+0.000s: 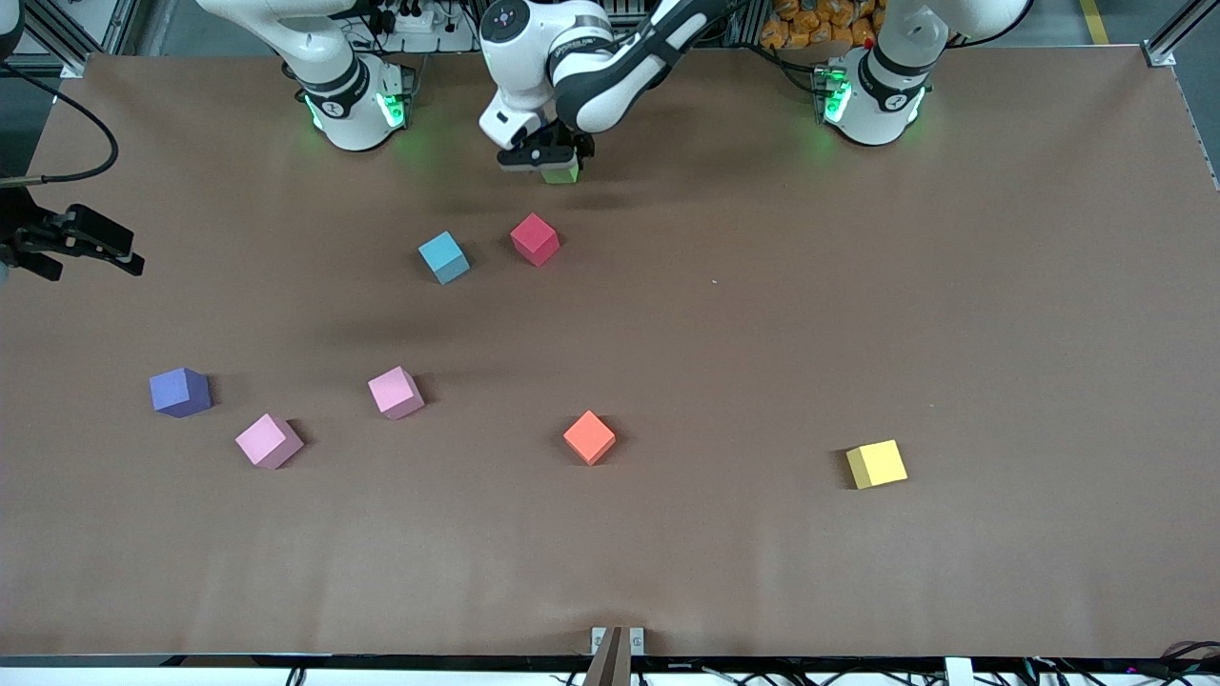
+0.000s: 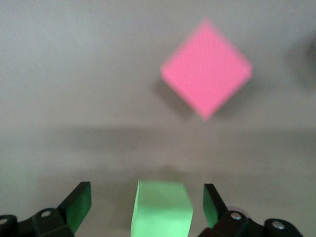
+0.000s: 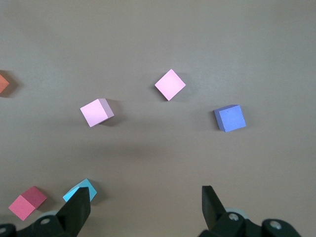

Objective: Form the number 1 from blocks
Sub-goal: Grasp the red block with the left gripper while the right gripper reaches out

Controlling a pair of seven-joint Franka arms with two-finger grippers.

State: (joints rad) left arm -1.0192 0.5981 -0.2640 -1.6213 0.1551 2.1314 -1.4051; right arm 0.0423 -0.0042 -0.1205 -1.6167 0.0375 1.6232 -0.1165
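Observation:
My left gripper (image 1: 556, 162) (image 2: 146, 187) is moving, open, above the green block (image 1: 561, 174) (image 2: 162, 207). The red block (image 1: 535, 238) (image 2: 206, 69) lies a little nearer the front camera, and the light blue block (image 1: 444, 257) is beside it. Nearer still are two pink blocks (image 1: 396, 392) (image 1: 269, 440), a purple block (image 1: 180, 392), an orange block (image 1: 589, 437) and a yellow block (image 1: 877, 464). My right gripper (image 3: 145, 197) waits open and empty, high over the right arm's end of the table.
Bare brown table (image 1: 858, 286) stretches around the scattered blocks. The two arm bases (image 1: 355, 100) (image 1: 872, 90) stand along the table's edge, with the green block between them.

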